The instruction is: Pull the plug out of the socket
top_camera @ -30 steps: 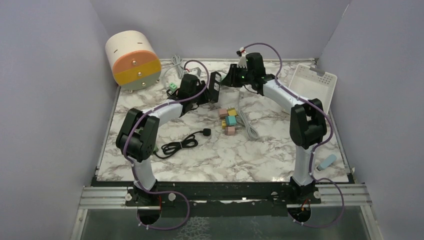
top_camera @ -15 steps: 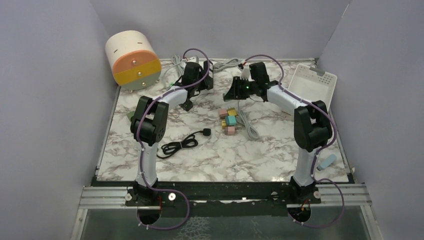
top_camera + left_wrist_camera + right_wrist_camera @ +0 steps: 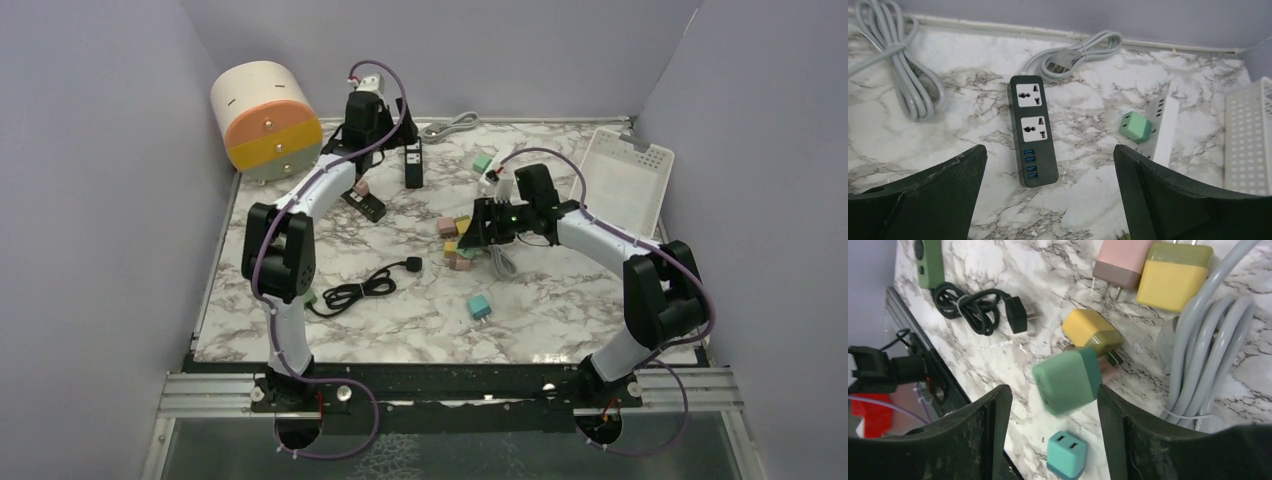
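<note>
Left end effector (image 3: 1048,150): spread wide, nothing gripped; black power strip (image 3: 1033,130) is seen flat on the worktop (image 3: 1088,200) between its fingers. Right end effector (image 3: 1052,390): likewise spread wide, with a teal plug (image 3: 1068,380) framed between the fingers, contact not determinable.

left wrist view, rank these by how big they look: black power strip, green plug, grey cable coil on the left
1. grey cable coil, though the frame edge cuts it off
2. black power strip
3. green plug
</note>
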Motion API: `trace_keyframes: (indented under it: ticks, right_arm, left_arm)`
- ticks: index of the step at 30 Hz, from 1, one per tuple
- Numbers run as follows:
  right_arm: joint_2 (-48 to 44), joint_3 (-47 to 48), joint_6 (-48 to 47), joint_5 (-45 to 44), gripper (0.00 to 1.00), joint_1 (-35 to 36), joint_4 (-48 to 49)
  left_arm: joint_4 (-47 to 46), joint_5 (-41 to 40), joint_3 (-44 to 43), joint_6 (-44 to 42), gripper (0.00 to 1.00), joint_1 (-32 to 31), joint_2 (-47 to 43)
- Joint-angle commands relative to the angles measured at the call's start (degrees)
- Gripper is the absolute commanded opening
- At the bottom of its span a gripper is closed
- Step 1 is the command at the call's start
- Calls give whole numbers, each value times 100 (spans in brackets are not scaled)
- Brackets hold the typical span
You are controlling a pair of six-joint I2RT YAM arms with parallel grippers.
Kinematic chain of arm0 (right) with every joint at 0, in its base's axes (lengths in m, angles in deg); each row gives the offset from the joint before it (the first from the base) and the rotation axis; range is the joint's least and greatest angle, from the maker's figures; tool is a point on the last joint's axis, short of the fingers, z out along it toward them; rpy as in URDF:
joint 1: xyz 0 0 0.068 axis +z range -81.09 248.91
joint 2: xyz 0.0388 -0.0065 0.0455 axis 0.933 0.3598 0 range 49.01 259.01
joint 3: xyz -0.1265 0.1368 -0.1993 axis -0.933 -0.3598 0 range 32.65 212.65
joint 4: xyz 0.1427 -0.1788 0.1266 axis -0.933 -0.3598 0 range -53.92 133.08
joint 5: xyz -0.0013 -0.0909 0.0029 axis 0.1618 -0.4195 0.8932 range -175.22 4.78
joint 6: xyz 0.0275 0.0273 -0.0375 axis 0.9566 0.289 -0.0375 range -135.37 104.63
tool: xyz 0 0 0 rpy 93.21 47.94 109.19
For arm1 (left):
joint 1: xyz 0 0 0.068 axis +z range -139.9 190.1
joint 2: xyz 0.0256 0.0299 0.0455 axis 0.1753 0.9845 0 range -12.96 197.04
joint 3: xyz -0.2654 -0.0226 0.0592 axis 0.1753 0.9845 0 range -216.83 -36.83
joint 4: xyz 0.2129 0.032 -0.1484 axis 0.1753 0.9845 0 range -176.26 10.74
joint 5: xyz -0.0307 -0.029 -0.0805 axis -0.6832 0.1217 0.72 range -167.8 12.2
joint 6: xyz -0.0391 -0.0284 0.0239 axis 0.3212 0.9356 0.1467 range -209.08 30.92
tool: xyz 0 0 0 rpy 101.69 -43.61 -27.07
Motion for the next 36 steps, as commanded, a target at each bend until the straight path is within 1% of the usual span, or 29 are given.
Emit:
trace_keyframes:
  ticks: [1, 2, 3, 6, 9, 12, 16, 18, 22, 25, 28, 32, 34, 35, 36]
  right_arm:
    - [-164, -106, -137, -64, 84, 17, 65]
    - [-228, -24, -123, -102, 95, 21, 119]
    - [-261, 101, -118, -136, 100, 23, 170]
    - [-200, 649, -105, -192, 100, 87, 215]
    - [52, 1241, -135, -486, 100, 508, 557]
    - [655, 1895, -506, -1035, 100, 1081, 987]
    - [1714, 2715, -901, -1384, 100, 1479, 1747]
    - [2336, 3222, -1194, -1563, 100, 1620, 1965]
    - [3424, 4075, -1730, -1702, 98, 1798, 2726]
    - [4340, 5117, -1811, -1624, 98, 1809, 2727]
    - [5203, 6331, -2047, -1591, 93, 1863, 2388]
    - [6066, 7654, -2205, -1467, 80, 1957, 1993]
    - [6432, 8138, -2289, -1497, 74, 2019, 1717]
    - [6540, 8224, -2291, -1510, 69, 2046, 1666]
    - [6570, 8210, -2289, -1524, 57, 2072, 1672]
  left_arm:
    - [302, 287, 37, -276, 99, 203, -1184]
    - [364, 309, 176, -263, 99, 273, -1394]
    - [388, 352, 360, -222, 99, 366, -1624]
    - [376, 626, 1082, 51, 99, 760, -2341]
    - [345, 842, 1921, 310, 99, 1218, -2950]
    - [296, 1055, 2708, 518, 99, 1733, -3389]
    - [96, 1660, 3614, 952, 99, 2511, -3783]
    - [-4, 1808, 3983, 1072, 99, 2680, -3989]
    - [-46, 1892, 4479, 1101, 99, 2720, -4324]
    - [-18, 1999, 4688, 1098, 99, 2727, -4471]
    - [15, 2139, 4832, 1128, 99, 2727, -4613]
    - [80, 2198, 4947, 1067, 99, 2731, -4767]
    - [132, 2216, 4965, 1024, 99, 2735, -4773]
    - [137, 2243, 4988, 1022, 99, 2737, -4774]
    - [114, 2278, 5033, 1043, 99, 2733, -4774]
